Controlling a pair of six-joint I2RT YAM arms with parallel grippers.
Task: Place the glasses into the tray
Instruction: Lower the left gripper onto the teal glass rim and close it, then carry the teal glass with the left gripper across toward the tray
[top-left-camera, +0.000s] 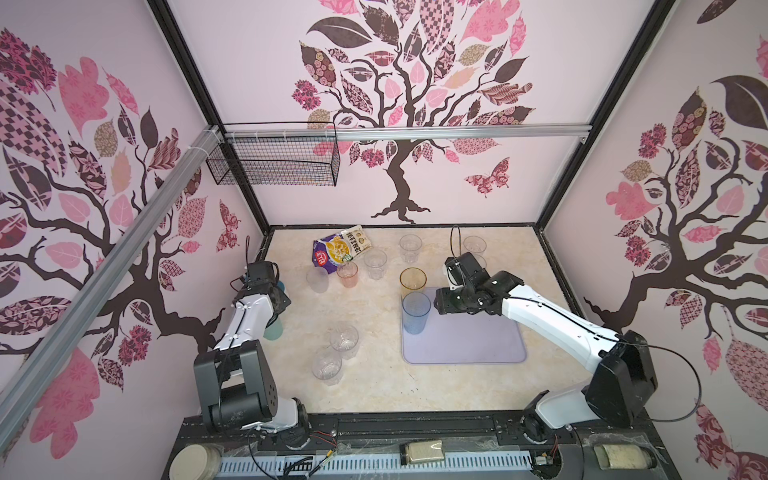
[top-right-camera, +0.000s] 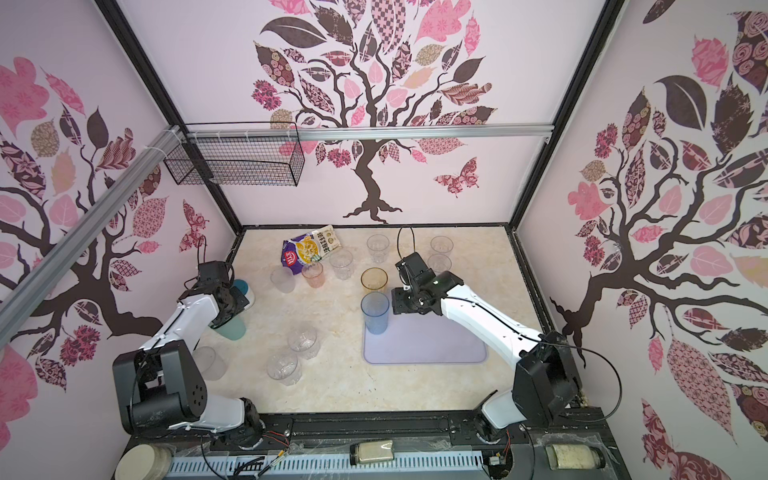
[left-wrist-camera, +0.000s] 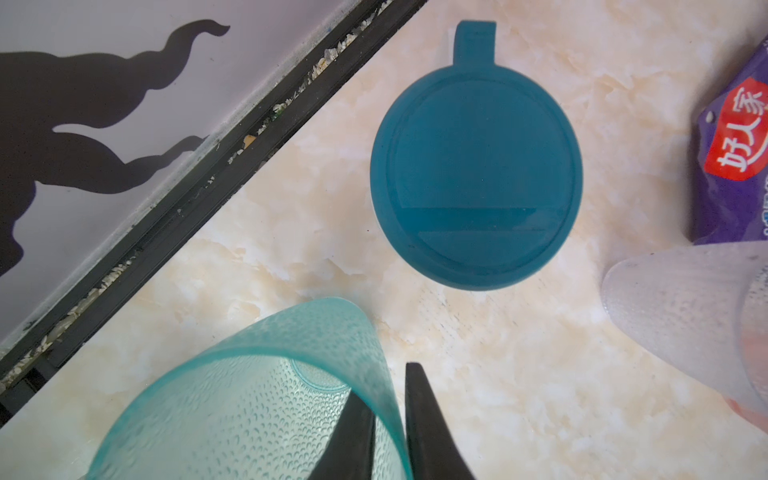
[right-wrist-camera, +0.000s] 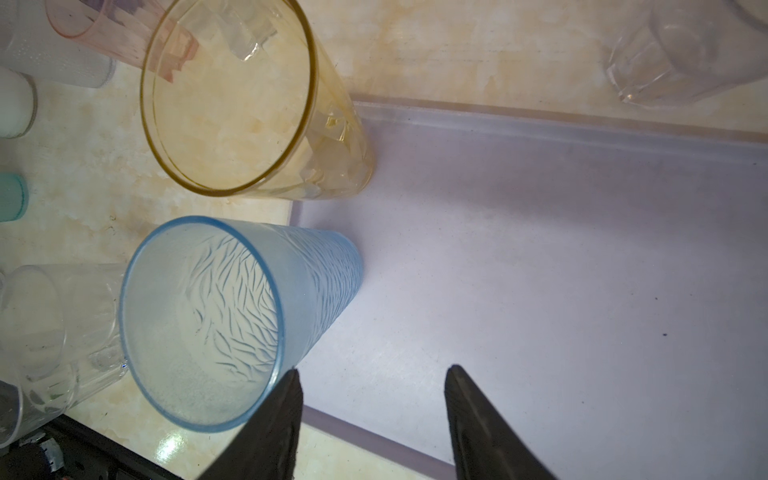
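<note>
Fingers (left-wrist-camera: 424, 415) of left gripper (left-wrist-camera: 384, 380) pinch teal glass (left-wrist-camera: 232, 399) rim

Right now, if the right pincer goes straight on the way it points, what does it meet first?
Probably the bare floor of the tray, close beside the blue glass; depth is unclear.

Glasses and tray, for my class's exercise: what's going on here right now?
The left gripper is closed on the wall of the teal glass, near the left side of the table. The right gripper is open and empty above the tray, beside the blue glass standing in the tray's corner. The amber glass stands at the tray's far edge; whether it is inside is unclear. Others, like this clear glass, wait on the table.
</note>
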